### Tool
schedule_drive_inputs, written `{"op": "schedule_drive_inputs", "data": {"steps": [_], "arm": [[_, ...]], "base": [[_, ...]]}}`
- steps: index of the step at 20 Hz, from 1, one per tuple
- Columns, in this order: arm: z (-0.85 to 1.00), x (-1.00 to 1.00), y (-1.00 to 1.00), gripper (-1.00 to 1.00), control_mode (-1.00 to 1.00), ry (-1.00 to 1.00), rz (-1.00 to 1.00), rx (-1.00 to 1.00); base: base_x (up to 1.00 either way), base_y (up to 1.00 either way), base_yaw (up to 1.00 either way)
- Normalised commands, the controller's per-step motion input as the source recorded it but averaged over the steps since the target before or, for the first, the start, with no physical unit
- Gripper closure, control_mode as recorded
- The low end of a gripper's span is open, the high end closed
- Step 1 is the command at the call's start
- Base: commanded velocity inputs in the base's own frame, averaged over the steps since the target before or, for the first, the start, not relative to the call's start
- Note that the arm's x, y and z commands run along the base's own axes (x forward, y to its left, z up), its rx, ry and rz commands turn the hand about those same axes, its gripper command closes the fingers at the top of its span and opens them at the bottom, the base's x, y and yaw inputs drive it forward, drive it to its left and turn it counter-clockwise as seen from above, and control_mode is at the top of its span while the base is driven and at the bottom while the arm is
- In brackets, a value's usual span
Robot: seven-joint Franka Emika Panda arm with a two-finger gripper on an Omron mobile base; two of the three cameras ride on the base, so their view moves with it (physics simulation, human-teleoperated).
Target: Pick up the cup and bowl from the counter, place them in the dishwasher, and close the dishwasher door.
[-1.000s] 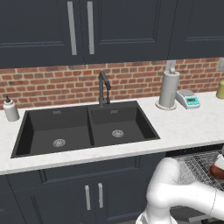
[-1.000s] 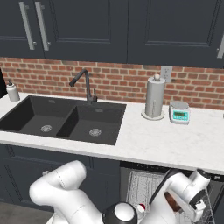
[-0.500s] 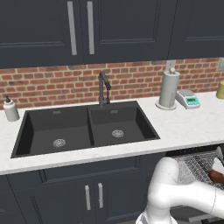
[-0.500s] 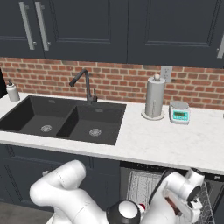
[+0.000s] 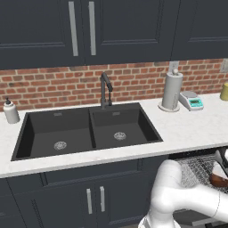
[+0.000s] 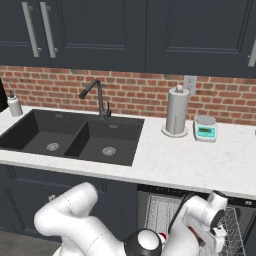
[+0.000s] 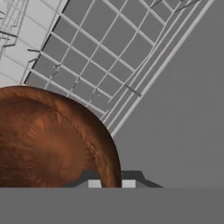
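In the hand view the glossy dark-brown bowl [image 7: 48,140] takes up the lower left, and my gripper [image 7: 111,183] is shut on its rim. Below it lies the dishwasher's grey wire rack [image 7: 100,48], with the flat grey inner face of the open dishwasher door [image 7: 183,109] beside it. In the left base view the bowl [image 5: 218,180] hangs just over the rack [image 5: 196,168] at the right edge, under the white counter [image 5: 191,129]. The right base view has my hand low over the rack [image 6: 162,210]. A bit of the cup is in view in the rack, beside my arm.
A black double sink [image 5: 89,131] with a dark faucet [image 5: 105,89] sits in the counter. A paper-towel roll [image 5: 172,91] and a white-and-teal scale [image 5: 192,101] stand at the back right, a soap bottle [image 5: 10,111] at the left. Handled cabinet doors [image 5: 94,200] lie left of the dishwasher.
My hand has sunk a little toward the rack with the bowl still in its grip. The base and everything on the counter have stayed put.
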Motion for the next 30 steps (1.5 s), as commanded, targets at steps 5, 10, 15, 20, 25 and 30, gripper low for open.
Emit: {"op": "schedule_drive_inputs", "data": {"steps": [5,10,15,20,25,30], "arm": [[-0.01,0.16,0.19,1.0,-1.0,0.0,-0.02,0.0],[-0.04,0.31,0.17,1.0,-1.0,0.0,-0.05,-0.02],[-0.3,0.11,0.06,1.0,-1.0,-0.06,-0.03,-0.01],[-0.49,0.0,0.0,1.0,-1.0,-0.1,0.0,0.0],[-0.55,0.0,0.01,1.0,-1.0,-0.04,0.0,-0.03],[-0.5,0.01,0.0,1.0,-1.0,0.0,0.0,-0.04]], "base": [[0.0,0.0,0.0],[0.0,0.0,0.0],[0.0,0.0,0.0],[0.0,0.0,0.0],[0.0,0.0,0.0],[0.0,0.0,0.0]]}}
